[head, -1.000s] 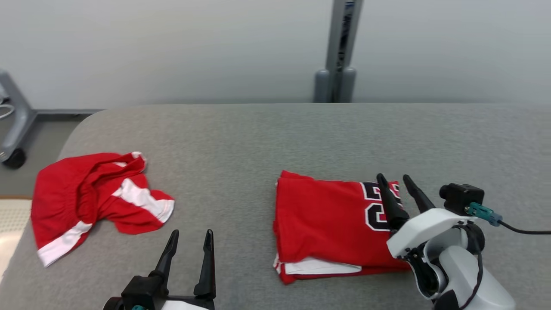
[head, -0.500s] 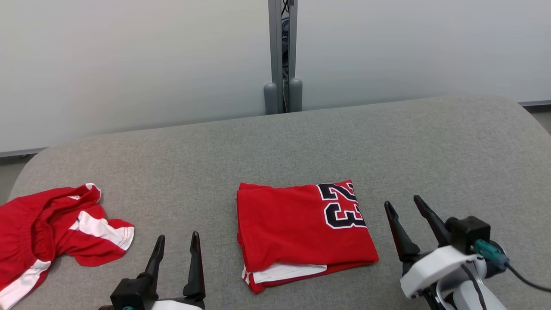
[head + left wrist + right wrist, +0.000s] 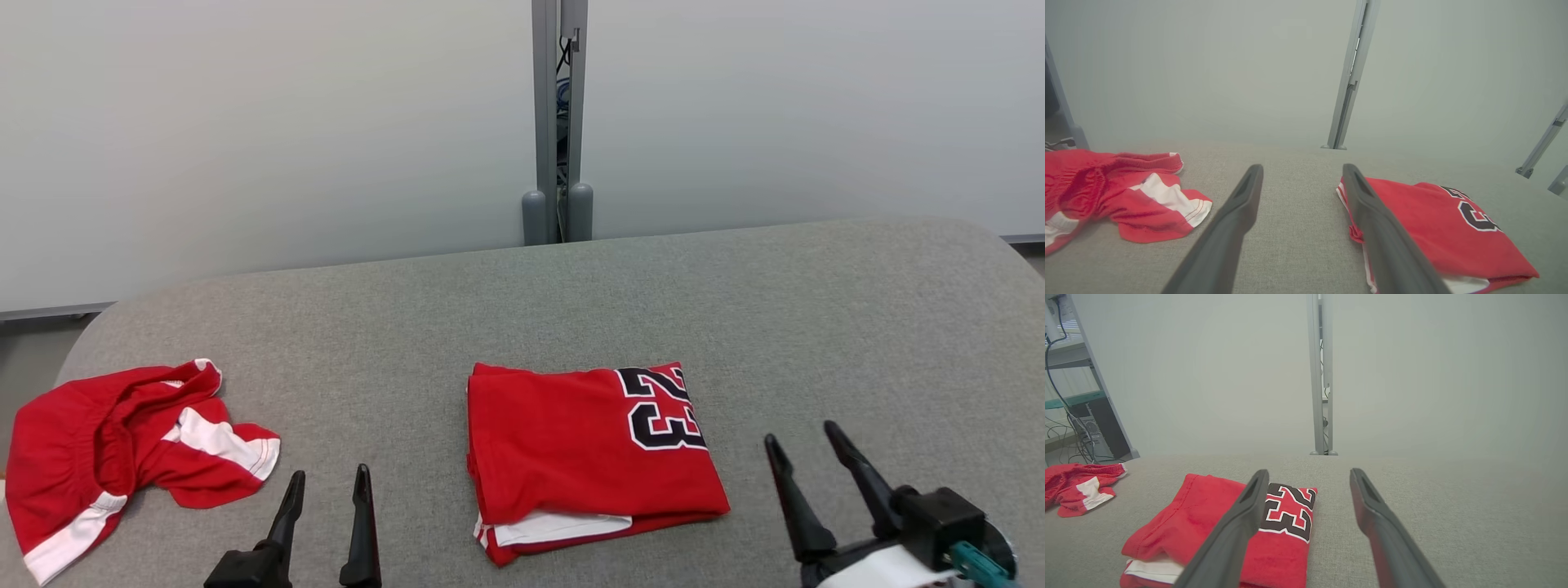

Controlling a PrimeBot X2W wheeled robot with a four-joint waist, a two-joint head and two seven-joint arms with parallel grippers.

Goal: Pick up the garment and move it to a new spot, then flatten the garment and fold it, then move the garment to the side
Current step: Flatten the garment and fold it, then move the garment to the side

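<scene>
Left tool (image 3: 329, 472) and right tool (image 3: 800, 433) gape wide, both empty, over the grey fabric surface (image 3: 816, 310).
Pinching only the top layer could, I judge, drag the fold open during the sideways move. Folded red jersey with black 23 (image 3: 588, 449) lies flat between the 2 tools, just beyond their tips, touching neither; a crumpled red-and-white garment (image 3: 122, 441) sits farther left.

I stand in what looks like a lab or test room. Pale partition panels (image 3: 245, 122) joined by a grey metal post (image 3: 559, 122) close off my grey cloth-covered desk (image 3: 816, 310). Beside them, loose cables (image 3: 1069, 445) trail around a dark computer case (image 3: 1106, 424) under metal shelving (image 3: 1069, 355).
</scene>
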